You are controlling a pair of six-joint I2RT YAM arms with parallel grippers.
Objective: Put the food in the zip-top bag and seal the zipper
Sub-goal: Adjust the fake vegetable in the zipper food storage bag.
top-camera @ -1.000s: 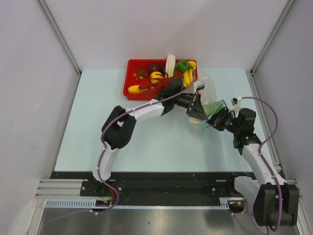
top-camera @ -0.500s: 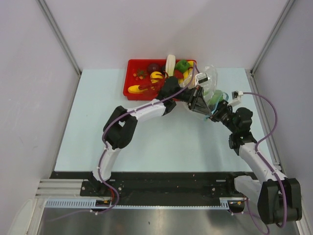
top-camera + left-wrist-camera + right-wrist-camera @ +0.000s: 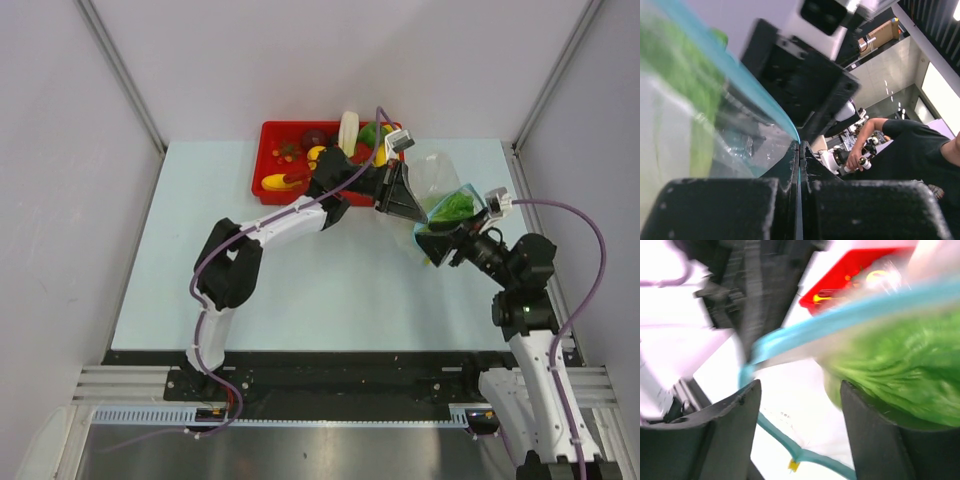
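1. The left pincer is shut tight on the mouth edge of the zip-top bag, with the blue zipper pinched between its pads.
2. The right pincer stands wide. The zipper strip runs across the gap between its fingers without being gripped.
3. The bag hangs between the two arms, just right of the red tray, and appears clear of the bench. The green cabbage is inside it.
4. The yellow fruit, a dark purple piece and other food are in the tray. The mouth is judged unsealed, so the task is only partly done.
5. Risk: the bag hangs from a single pinch. The floppy film may swing or twist, tipping the cabbage toward the open mouth.
6. Risk: the load may drag the thin strip out from between the left pads and drop the bag.
7. Risk: the right wrist view is blurred by motion. A hasty closure could catch loose film instead of the strip, leaving the lips misaligned for sealing.
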